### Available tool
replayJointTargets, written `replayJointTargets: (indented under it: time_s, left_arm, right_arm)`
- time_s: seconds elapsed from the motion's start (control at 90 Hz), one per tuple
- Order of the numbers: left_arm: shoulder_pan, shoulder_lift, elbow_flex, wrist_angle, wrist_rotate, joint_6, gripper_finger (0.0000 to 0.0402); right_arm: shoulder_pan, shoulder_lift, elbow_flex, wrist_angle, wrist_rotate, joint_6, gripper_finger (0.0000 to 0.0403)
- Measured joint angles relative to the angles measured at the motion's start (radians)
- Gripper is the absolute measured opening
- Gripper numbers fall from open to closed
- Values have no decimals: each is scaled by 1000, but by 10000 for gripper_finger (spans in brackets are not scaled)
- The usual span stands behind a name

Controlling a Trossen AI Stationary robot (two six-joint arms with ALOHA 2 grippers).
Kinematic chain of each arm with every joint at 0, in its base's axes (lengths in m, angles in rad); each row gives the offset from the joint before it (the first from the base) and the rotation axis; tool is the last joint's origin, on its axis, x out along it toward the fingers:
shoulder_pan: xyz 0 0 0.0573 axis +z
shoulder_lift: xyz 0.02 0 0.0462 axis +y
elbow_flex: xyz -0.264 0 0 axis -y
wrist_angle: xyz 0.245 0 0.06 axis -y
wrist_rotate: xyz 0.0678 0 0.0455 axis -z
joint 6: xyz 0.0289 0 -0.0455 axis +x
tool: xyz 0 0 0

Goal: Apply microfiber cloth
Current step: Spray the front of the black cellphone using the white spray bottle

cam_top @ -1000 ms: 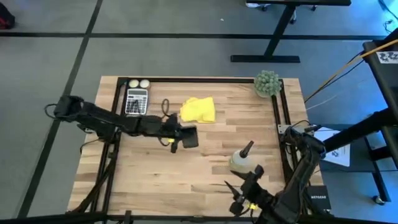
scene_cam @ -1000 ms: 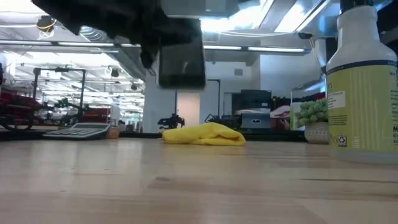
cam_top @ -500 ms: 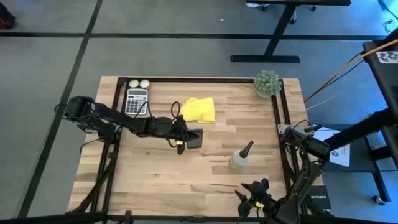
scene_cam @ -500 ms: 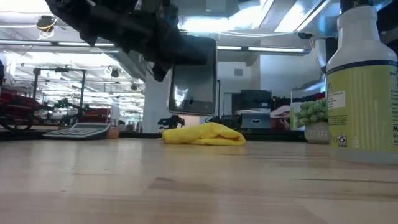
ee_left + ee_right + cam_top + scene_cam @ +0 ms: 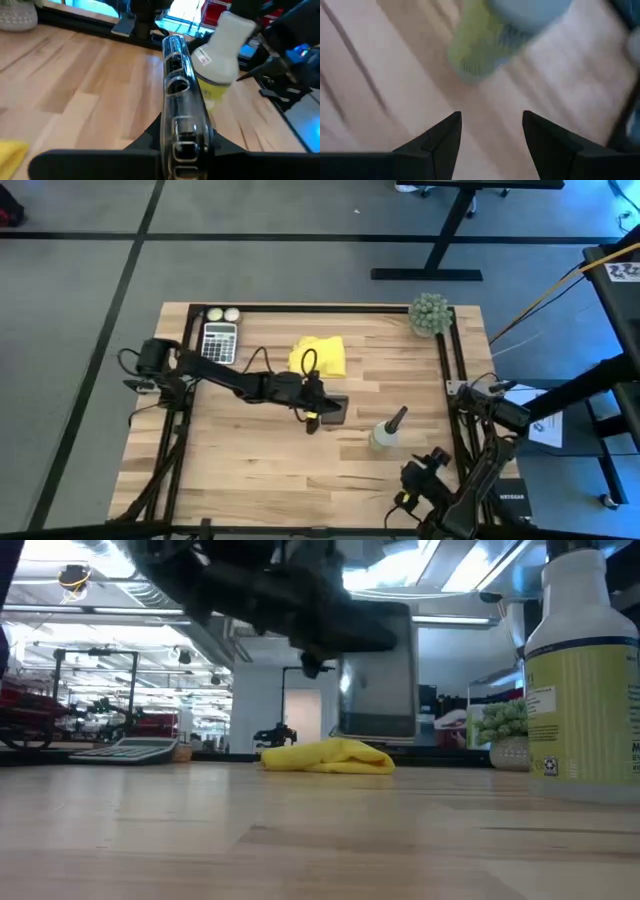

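The yellow microfiber cloth (image 5: 318,355) lies crumpled on the table's far middle (image 5: 328,756); its corner shows in the left wrist view (image 5: 10,150). No gripper touches it. My left gripper (image 5: 312,408) is just nearside of the cloth and above the table, shut on a black smartphone (image 5: 334,412) (image 5: 378,670). My right gripper (image 5: 418,483) is open near the table's front right corner, close to a spray bottle (image 5: 388,432), with nothing between its fingers (image 5: 440,145). My left gripper pinches the smartphone between its two fingers (image 5: 215,145), which press on its two flat faces at the end nearest the wrist (image 5: 182,142). The fingers come roughly level from the table's left. The phone stands on edge, lifted clear of the table.
A spray bottle (image 5: 585,670) stands right of the phone. A calculator (image 5: 220,342) and two small balls (image 5: 223,314) sit at the far left, a potted plant (image 5: 430,313) at the far right. Black frame rails (image 5: 452,370) border the tabletop.
My left gripper has carried the smartphone toward the table's right edge and slightly toward the near edge, keeping it lifted; the phone has turned more onto its edge. My right gripper has drawn back toward the near right corner. The cloth has stayed put.
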Motion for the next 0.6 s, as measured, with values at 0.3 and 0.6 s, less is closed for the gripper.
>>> replayJointTargets:
  time_s: [0.3, 0.6]
  left_arm:
    - [17, 92, 97, -4, 29, 29, 17]
    - [-10, 97, 99, -3, 27, 1, 17]
  right_arm:
    - [-66, -242, -400, 450, 54, -248, 195]
    - [-153, -314, -502, 586, 149, -568, 195]
